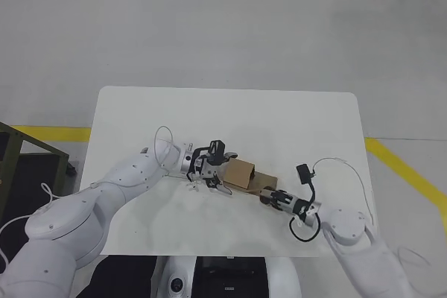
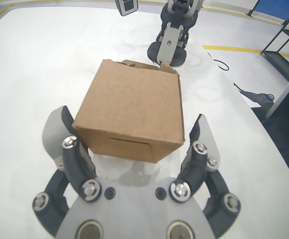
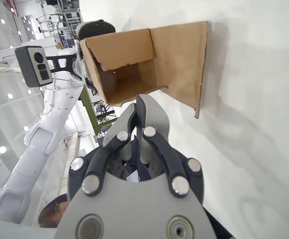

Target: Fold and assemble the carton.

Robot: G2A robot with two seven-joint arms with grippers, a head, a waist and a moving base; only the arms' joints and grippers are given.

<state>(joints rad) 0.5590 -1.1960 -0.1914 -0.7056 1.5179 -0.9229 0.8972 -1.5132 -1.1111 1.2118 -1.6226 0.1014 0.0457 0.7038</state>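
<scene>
The brown carton (image 1: 240, 174) lies on its side near the table's centre. Its closed end faces my left gripper (image 2: 132, 114), which is open with one finger (image 2: 59, 125) touching a carton corner and the other finger (image 2: 201, 135) just beside the opposite edge. At the carton's open end (image 3: 124, 80), one flap (image 3: 181, 68) lies flat on the table and another flap (image 3: 122, 48) is folded partly inward. My right gripper (image 3: 138, 99) is shut, its tip against the edge at the open end. From the open end, the right gripper (image 2: 165, 62) touches a flap.
The white table (image 1: 298, 119) has free room behind and to both sides of the carton. A thin cable (image 2: 219, 64) lies near the table's edge beside the right arm. A dark green rack (image 1: 7, 164) stands off the table's left side.
</scene>
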